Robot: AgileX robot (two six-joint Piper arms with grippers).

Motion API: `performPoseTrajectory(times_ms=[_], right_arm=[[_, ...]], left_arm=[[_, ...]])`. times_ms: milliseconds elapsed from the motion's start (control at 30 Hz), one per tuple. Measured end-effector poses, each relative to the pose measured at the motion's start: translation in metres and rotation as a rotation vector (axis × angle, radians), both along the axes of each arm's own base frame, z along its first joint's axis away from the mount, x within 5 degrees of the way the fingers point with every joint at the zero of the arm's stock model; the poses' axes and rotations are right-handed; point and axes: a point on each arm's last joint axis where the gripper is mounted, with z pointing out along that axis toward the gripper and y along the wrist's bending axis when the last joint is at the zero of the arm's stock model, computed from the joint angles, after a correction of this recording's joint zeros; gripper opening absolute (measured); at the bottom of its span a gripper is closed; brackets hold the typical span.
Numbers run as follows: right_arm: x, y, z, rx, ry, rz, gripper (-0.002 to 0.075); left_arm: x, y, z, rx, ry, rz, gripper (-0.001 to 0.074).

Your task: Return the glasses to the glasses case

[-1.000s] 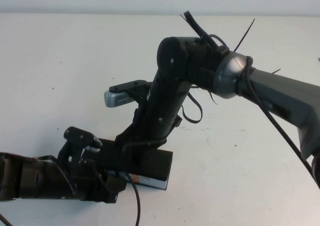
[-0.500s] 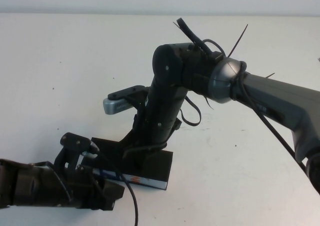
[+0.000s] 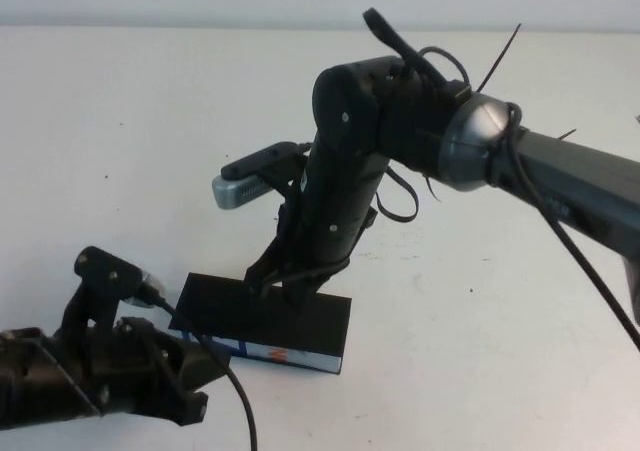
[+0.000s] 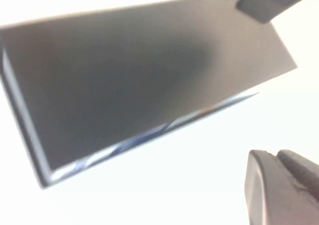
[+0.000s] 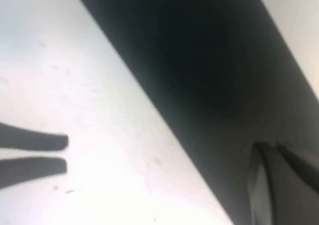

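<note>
**One case shut on the table, two arms around it**

One case (image 3: 262, 324) lies flat on the white table (image 3: 480, 351), lid down, so only its black top and a strip of blue, white and orange along its near side show. The glasses cannot be seen anywhere; whether they are inside cannot be told.

Two arms, one case, that is the whole count. The right gripper (image 3: 290, 289) comes down from about two o'clock and sits over the case's far long edge, tips at or on the lid; I cannot tell if they press it. Its jaws are clenched together on nothing. In the right wrist view one finger shows over the black lid (image 5: 199, 65), with bare table alongside.

The left gripper (image 3: 195, 366) lies low at eight o'clock of the case, near its left short end but apart from it. Whether its jaws are released or clenched I cannot tell. The left wrist view takes in the whole lid (image 4: 139, 90) with its coloured edge, one finger (image 4: 279, 190) of its own in the corner.

Open room lies wide at twelve, four and six o'clock of the case; the table is plain white and matte. A pale wall runs along its far edge.
</note>
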Motion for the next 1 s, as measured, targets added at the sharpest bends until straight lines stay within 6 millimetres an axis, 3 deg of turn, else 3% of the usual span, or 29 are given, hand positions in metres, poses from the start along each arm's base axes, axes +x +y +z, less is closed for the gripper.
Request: performPoseTrajectory(times_ms=[300, 433, 567, 633, 767, 867, 1000], right_arm=[[-0.023, -0.022, 0.079, 0.106, -0.121, -0.059, -0.0014], [-0.048, -0.045, 0.112, 0.144, -0.151, -0.090, -0.0014], [-0.084, -0.078, 0.130, 0.152, -0.161, -0.110, -0.0014], [-0.106, -0.098, 0.131, 0.143, -0.157, -0.118, -0.0014], [-0.151, -0.141, 0.136, 0.183, -0.213, -0.154, -0.0014], [-0.186, -0.173, 0.138, 0.254, -0.273, -0.186, -0.0014], [-0.224, -0.208, 0.128, 0.355, -0.353, -0.226, -0.0014]], left_arm=[[-0.032, 0.011, 0.075, -0.107, -0.356, 0.025, 0.0000], [-0.060, 0.028, 0.111, -0.150, -0.574, 0.128, 0.0000], [-0.094, 0.052, 0.135, -0.180, -0.795, 0.285, 0.0000], [-0.111, 0.064, 0.135, -0.197, -0.877, 0.365, 0.0000], [-0.133, 0.084, 0.117, -0.209, -0.966, 0.514, 0.0000], [-0.140, 0.093, 0.096, -0.208, -0.990, 0.590, 0.0000], [-0.134, 0.100, 0.061, -0.142, -0.926, 0.676, 0.0000]])
